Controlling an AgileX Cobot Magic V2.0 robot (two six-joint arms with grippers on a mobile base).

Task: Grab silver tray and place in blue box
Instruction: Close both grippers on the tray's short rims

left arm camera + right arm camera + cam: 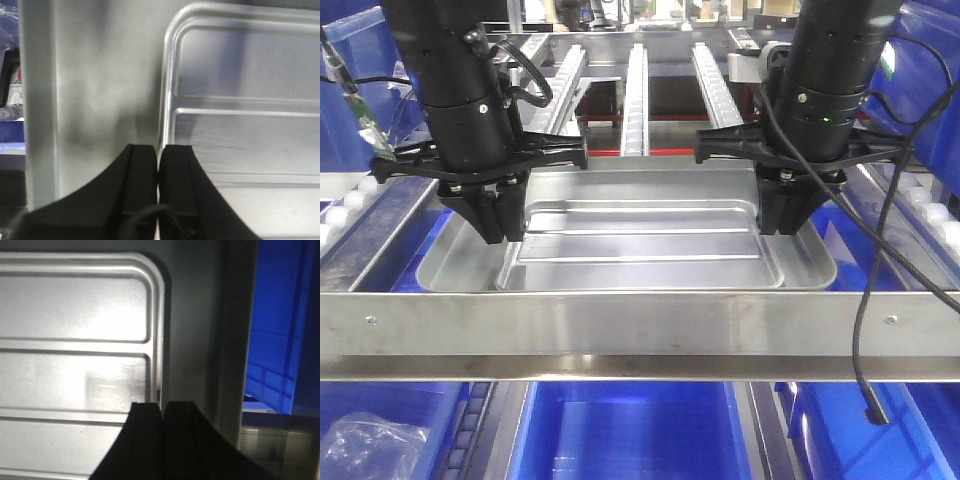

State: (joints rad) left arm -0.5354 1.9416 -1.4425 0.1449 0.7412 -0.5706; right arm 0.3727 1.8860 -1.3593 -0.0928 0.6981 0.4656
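The silver tray (pixel 640 245) lies level behind a metal crossbar, with blue box (pixel 412 268) walls showing past its left and right ends. Whether it rests or hangs I cannot tell. My left gripper (pixel 503 230) is shut on the raised ridge at the left of the tray's recessed centre; the left wrist view shows that gripper (pixel 159 148) pinching the tray (pixel 240 75) there. My right gripper (pixel 780 222) is shut on the right ridge, and the right wrist view has the gripper (pixel 162 405) on the tray (pixel 75 310), with the blue box (pixel 280 340) beyond.
A metal crossbar (pixel 640 320) spans the front just below the tray. Roller conveyor tracks (pixel 636 90) run away at the back. More blue crates (pixel 630 430) sit below, one with a clear plastic bag (pixel 370 445). A black cable (pixel 865 330) hangs from the right arm.
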